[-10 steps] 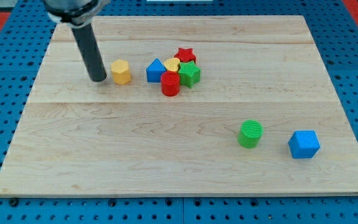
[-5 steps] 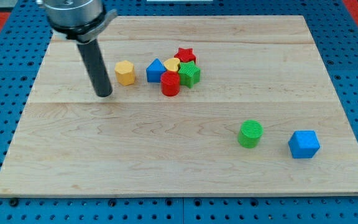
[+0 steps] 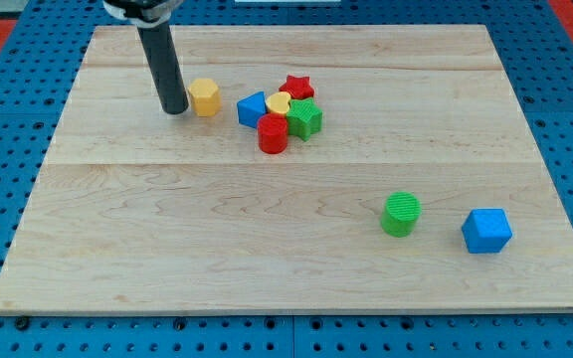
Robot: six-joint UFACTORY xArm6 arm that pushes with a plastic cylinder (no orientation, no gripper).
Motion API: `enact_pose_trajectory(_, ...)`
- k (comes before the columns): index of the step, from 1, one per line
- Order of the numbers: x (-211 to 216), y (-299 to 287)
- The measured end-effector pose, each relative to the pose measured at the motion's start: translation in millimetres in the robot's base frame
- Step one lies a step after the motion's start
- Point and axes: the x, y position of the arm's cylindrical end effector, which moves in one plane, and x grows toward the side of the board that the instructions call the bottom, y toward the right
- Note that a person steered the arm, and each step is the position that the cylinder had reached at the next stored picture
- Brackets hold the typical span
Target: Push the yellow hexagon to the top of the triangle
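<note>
The yellow hexagon (image 3: 204,97) lies on the wooden board, up and to the left of the blue triangle (image 3: 252,108). A small gap separates them. My tip (image 3: 175,109) stands just left of the hexagon, touching or nearly touching its left side. The blue triangle is the leftmost block of a tight cluster.
The cluster also holds a yellow heart-like block (image 3: 278,102), a red star (image 3: 297,88), a green block (image 3: 305,119) and a red cylinder (image 3: 273,134). A green cylinder (image 3: 400,214) and a blue block (image 3: 486,231) sit at the lower right.
My tip went down and right, then back up to the hexagon's left side. The yellow hexagon has moved up and slightly right, closer to the triangle's upper left.
</note>
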Motion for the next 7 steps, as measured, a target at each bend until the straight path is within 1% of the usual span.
enact_pose_trajectory(1, -9, 16)
enact_pose_trajectory(2, -9, 64)
enact_pose_trajectory(3, -12, 58)
enact_pose_trajectory(5, -21, 77)
enact_pose_trajectory(6, -24, -22)
enact_pose_trajectory(7, 99, -16)
